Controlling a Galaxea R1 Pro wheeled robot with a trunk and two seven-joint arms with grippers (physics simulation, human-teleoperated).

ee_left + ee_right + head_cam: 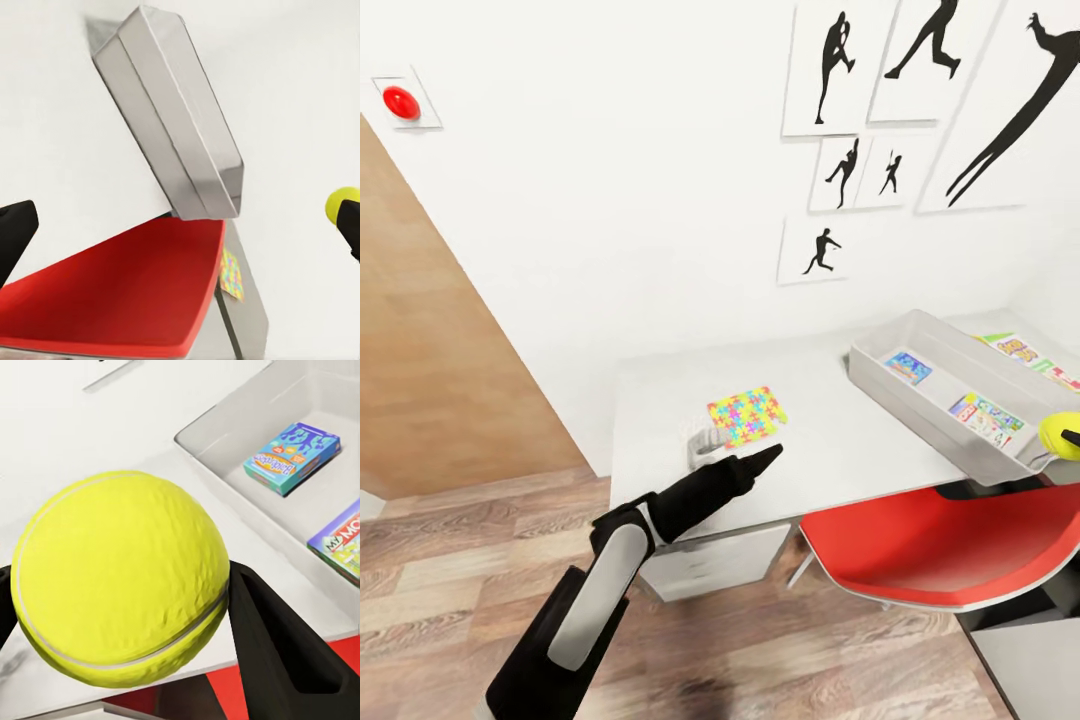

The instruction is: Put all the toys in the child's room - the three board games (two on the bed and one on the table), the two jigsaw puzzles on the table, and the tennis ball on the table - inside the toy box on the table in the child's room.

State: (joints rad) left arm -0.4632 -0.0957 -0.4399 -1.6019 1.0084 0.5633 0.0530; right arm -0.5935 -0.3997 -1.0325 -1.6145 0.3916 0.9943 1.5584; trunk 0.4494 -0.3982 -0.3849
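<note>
My right gripper (pixel 139 622) is shut on the yellow-green tennis ball (pixel 120 577). In the head view the tennis ball (pixel 1057 428) hangs by the near corner of the grey toy box (pixel 875 375). Two board games lie inside the box: a blue one (pixel 908 367) and the Monopoly (pixel 985 415). A third game (pixel 1025 355) lies on the table behind the box. A jigsaw puzzle (pixel 746 416) lies on the table (pixel 830 440). My left gripper (pixel 765 460) hovers just in front of the puzzle, open and holding nothing.
A red chair (pixel 920 550) is tucked under the table's front edge below the toy box. White drawers (pixel 710 570) sit under the table. A brown door (pixel 430 350) stands at the left, and a red wall button (pixel 401 101) is above it.
</note>
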